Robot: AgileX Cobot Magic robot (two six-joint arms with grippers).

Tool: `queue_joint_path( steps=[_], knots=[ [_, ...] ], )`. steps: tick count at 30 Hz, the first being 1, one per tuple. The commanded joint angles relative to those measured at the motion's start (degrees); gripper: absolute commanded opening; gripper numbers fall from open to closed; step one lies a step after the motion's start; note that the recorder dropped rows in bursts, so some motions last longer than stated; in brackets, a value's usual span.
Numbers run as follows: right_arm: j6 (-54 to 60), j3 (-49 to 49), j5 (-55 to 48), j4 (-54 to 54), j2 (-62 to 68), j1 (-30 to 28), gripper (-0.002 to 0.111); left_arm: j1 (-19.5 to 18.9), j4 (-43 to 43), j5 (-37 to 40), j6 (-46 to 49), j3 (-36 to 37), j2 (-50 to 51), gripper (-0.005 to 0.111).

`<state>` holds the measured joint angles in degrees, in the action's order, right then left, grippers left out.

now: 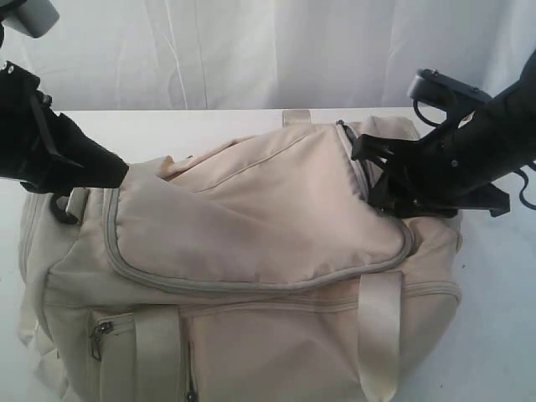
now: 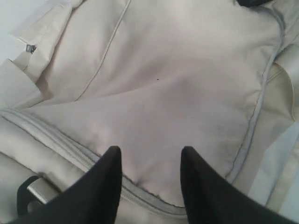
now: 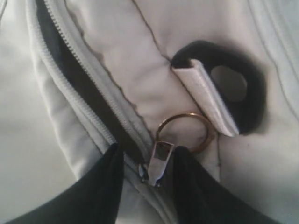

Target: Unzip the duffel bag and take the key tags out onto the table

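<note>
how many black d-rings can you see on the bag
2: one D-ring at the bag's left end by the left gripper, another at the right end by the right gripper. More may be hidden.

- cream duffel bag lies before me on the white table, top flap folded over.
- its grey zipper is partly open, dark lining showing; how far, i can't tell.

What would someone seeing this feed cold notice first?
The big cream duffel bag fills the exterior view on the white table, its top flap partly unzipped. At the bag's right end the right gripper has its jaws either side of the zipper pull, beside a gold ring and a black D-ring. The left gripper sits partly closed at the flap's left end.
</note>
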<state>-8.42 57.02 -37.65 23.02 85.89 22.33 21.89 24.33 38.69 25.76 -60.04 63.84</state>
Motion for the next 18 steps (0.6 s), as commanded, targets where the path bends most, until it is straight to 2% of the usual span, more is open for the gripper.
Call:
queue_joint_path(
  steps=[1,6,18],
  knots=[
    [1.2,0.2,0.1,0.8,0.5,-0.1,0.022,0.0,1.1,0.9,-0.1,0.5,-0.4,0.045],
    [4.5,0.8,0.0,0.7,-0.5,-0.1,0.001,0.0,1.1,0.9,-0.1,0.5,-0.4,0.045],
    [5.2,1.1,-9.1,-3.5,-6.4,-0.1,0.000,0.0,1.3,0.9,-0.1,0.5,-0.4,0.045]
  ],
)
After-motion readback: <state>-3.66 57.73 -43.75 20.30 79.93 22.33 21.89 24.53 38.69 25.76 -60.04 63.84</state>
